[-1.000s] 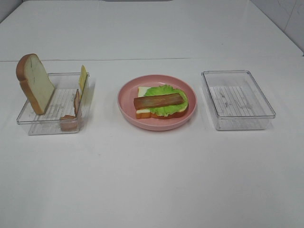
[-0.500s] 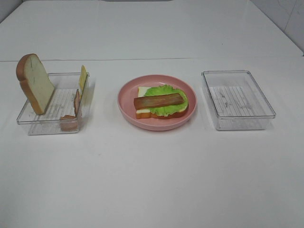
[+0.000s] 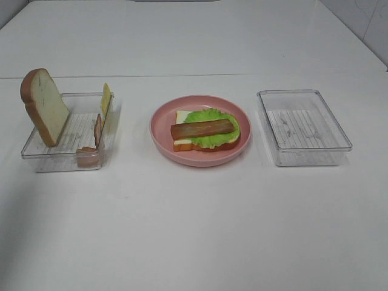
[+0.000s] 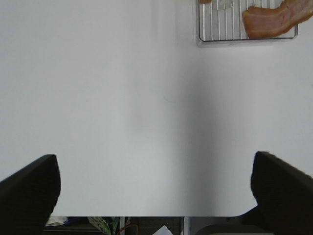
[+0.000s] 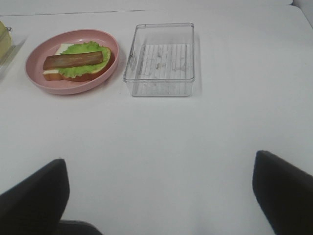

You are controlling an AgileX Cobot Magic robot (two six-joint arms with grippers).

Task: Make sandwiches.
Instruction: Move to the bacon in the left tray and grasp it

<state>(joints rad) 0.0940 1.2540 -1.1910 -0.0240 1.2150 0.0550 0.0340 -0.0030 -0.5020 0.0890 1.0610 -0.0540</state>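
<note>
With the left pincer [image 4: 154, 171] and right pincer [image 5: 159, 171] both wide and empty, the open-faced sandwich [image 3: 205, 132] on the pink plate [image 3: 159, 136] likely needs cheese [image 3: 106, 99] from the tray [image 3: 54, 161] at its nine o'clock.

White table [image 3: 194, 230] carrying three items, sitting in row across its middle. Left tray [image 3: 60, 162], clear plastic, resting toward left edge. Pink plate [image 3: 159, 130] lying at centre, well apart from both trays. Right tray [image 3: 303, 159], clear plastic, resting toward right side. Faint seam running across tabletop just behind all three.
</note>
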